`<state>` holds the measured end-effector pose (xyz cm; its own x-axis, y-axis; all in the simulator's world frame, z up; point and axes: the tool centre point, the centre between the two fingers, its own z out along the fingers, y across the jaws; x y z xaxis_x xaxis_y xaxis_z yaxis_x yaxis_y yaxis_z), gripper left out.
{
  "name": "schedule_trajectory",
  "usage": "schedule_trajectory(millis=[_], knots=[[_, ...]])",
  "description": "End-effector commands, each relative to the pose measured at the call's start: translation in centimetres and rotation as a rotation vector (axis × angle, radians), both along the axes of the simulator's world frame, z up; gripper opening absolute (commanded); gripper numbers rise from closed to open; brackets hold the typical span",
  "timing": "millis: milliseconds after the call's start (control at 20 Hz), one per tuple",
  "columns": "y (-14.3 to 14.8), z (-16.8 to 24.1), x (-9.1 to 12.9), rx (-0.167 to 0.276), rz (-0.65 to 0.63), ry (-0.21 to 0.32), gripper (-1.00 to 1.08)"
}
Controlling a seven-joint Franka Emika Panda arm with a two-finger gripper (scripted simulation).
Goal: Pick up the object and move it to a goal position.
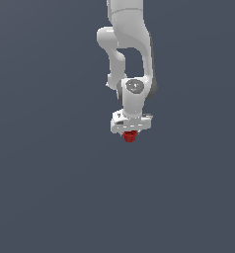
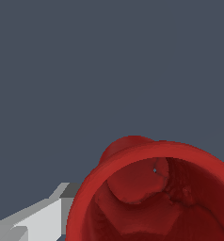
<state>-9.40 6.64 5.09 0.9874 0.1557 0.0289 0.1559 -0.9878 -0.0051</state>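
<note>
The object (image 1: 130, 137) is a small solid-red, cup-like short cylinder. In the exterior view it sits directly under the white hand, near the middle of the picture. My gripper (image 1: 130, 133) is shut on it, and the hand and the cup hide the fingers there. In the wrist view the object (image 2: 151, 197) fills the lower right, and I look into its hollow inside past the wider rim band. One grey-white finger (image 2: 43, 219) lies against the cup's outer wall. The other finger is out of view.
The white arm (image 1: 132, 44) comes down from the exterior view's top centre to the hand. Around it is only a uniform dark grey-blue surface (image 1: 50, 188), with no other objects, edges or goal marker showing.
</note>
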Motion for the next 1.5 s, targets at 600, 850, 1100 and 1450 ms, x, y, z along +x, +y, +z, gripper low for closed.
schedule_trajectory(millis=[600, 850, 1100, 1450], knots=[[-3.2, 2.9, 5.1, 0.070, 0.076, -0.208, -1.00], [-4.4, 4.2, 7.0, 0.100, 0.107, -0.293, -1.00], [-5.4, 5.6, 8.6, 0.126, 0.134, -0.366, -1.00], [-6.7, 7.5, 10.6, 0.161, 0.168, -0.462, -1.00]])
